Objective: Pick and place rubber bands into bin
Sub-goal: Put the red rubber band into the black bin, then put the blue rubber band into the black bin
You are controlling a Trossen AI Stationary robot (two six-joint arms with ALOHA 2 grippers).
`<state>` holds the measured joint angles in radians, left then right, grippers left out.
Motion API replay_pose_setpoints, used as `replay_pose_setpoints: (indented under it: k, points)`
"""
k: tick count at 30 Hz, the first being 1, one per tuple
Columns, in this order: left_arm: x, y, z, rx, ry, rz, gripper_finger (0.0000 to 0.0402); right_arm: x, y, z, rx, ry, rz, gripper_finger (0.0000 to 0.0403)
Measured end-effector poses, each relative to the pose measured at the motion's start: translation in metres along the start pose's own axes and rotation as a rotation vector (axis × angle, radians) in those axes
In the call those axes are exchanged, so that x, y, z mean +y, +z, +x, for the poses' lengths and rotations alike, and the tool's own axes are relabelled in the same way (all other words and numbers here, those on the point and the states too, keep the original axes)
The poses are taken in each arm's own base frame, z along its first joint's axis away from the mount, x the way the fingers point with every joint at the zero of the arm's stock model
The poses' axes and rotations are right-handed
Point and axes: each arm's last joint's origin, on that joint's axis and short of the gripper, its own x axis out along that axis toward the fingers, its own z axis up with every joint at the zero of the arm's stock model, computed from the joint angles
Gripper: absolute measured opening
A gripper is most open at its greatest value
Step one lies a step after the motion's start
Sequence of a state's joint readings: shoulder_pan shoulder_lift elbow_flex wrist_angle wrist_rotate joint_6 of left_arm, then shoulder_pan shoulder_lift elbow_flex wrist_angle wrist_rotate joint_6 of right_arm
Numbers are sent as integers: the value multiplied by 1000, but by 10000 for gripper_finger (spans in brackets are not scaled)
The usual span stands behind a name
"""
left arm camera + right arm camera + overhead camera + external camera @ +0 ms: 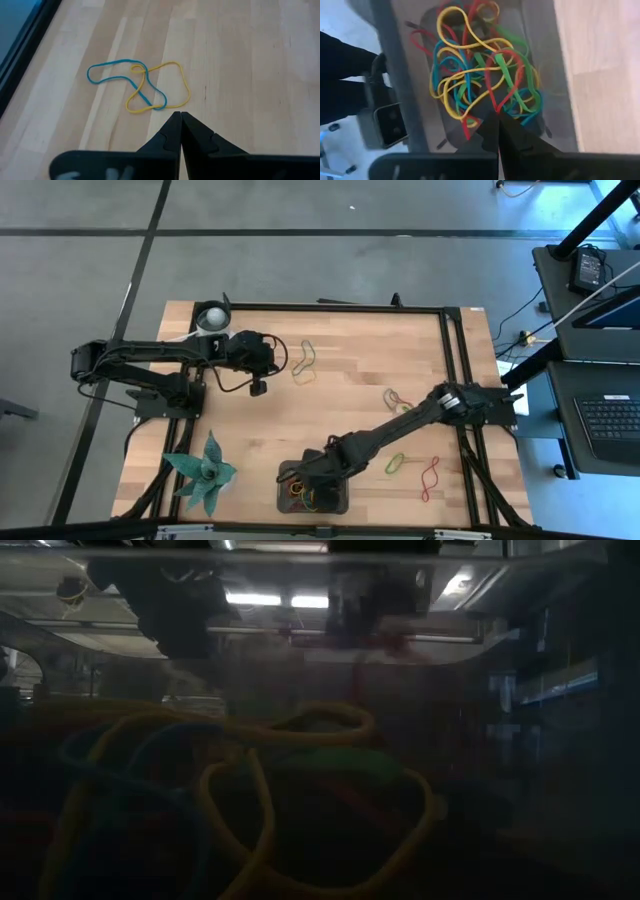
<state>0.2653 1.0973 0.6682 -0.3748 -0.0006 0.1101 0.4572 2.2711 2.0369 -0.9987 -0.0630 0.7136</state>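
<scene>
The dark grey bin (340,502) stands at the table's near edge and holds a pile of several rubber bands (470,75) in yellow, green, red and blue. My right gripper (498,116) hangs just above the pile, shut on a red rubber band (507,80). My left gripper (180,117) is shut and holds nothing. It stands over the far left of the table, just short of a blue band (112,70) and a yellow band (172,82) that lie crossed flat on the wood (305,360). My right gripper pinches the red band by one end of its loop (498,107) between its two fingertips, coming steeply from above. The rest of the loop reaches out past the fingertips over the pile in the bin. Whether it rests on the pile I cannot tell.
More loose bands lie on the right half of the table: a yellowish one (398,398), a green-yellow one (395,463) and a red one (430,477). A white round cup (211,318) stands at the far left. A green spiky plant (205,472) sits near left.
</scene>
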Motion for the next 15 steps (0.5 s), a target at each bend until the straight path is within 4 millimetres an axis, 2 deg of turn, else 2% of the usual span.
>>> replay_pose_setpoints:
  k: [5,15]
  points:
    - [0,0,0,0,0,0,4,0,-1,14,52,22,59,14]
    - [0,0,0,0,3,0,4,0,-1,10,52,23,96,63]
